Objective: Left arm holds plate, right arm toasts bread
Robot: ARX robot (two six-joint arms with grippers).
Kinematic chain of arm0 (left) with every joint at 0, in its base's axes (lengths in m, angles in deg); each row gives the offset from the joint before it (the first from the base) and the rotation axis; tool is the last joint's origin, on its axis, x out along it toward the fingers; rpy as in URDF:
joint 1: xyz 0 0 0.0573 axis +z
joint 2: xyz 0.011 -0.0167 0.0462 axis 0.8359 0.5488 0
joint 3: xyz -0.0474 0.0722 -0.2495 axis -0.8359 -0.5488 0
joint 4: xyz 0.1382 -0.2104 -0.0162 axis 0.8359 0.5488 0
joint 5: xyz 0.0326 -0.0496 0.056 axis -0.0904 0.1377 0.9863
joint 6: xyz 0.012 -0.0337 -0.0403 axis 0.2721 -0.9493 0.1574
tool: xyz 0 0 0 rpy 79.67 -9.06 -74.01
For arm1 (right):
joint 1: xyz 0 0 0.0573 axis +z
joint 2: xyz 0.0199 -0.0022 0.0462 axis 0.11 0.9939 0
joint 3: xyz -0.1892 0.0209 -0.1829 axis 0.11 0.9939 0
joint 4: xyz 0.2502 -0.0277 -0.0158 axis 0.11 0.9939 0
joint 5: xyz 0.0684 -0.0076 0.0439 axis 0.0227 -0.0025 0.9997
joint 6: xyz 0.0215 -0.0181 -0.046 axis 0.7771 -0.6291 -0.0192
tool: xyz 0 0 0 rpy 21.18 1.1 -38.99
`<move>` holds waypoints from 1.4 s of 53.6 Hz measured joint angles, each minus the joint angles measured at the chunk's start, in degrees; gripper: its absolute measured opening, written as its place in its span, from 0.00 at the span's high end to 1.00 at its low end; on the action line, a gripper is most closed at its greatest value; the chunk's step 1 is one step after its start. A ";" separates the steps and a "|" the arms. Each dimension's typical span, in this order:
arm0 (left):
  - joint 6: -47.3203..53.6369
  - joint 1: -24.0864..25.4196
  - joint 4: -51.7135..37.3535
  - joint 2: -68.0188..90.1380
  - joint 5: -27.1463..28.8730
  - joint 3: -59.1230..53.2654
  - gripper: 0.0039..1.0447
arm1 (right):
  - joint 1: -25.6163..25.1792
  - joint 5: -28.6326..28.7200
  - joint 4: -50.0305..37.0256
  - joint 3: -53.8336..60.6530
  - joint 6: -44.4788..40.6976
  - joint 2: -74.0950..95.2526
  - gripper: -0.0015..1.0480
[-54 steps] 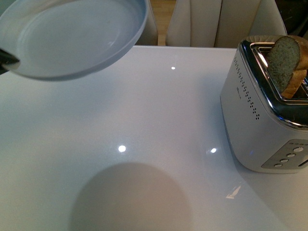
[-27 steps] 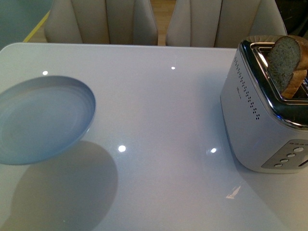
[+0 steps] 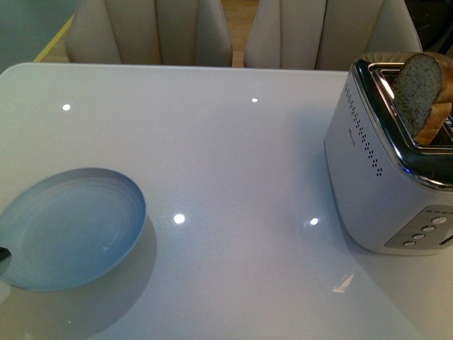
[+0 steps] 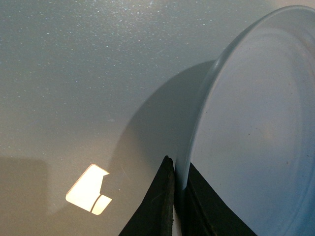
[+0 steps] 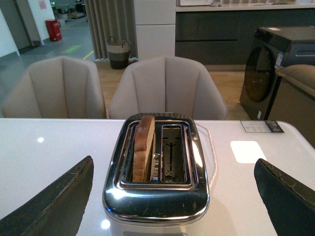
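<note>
a glossy white table point(image 3: 233, 177) with a rounded far-left corner carries everything here, its surface dotted with small reflections of ceiling lights. a silver toaster point(image 3: 386, 177) stands directly on it at the right side, buttons on its near end. near the left edge, a pale blue-grey plate point(image 3: 67, 228) sits low over the table, tilted, casting a shadow on the tabletop just beneath it.
</note>
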 joint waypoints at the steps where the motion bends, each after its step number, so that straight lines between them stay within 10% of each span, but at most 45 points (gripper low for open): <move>1: 0.07 0.09 -0.33 0.59 0.00 0.15 0.97 | 0.00 0.00 0.00 0.00 0.00 0.00 0.09; 37: 1.86 0.44 -10.54 11.72 -0.96 1.09 0.97 | 0.00 0.00 0.00 0.00 0.00 0.00 0.09; 75: 2.03 1.62 -5.60 -1.75 0.33 -3.54 0.07 | 0.00 0.00 0.00 0.00 0.02 0.00 0.09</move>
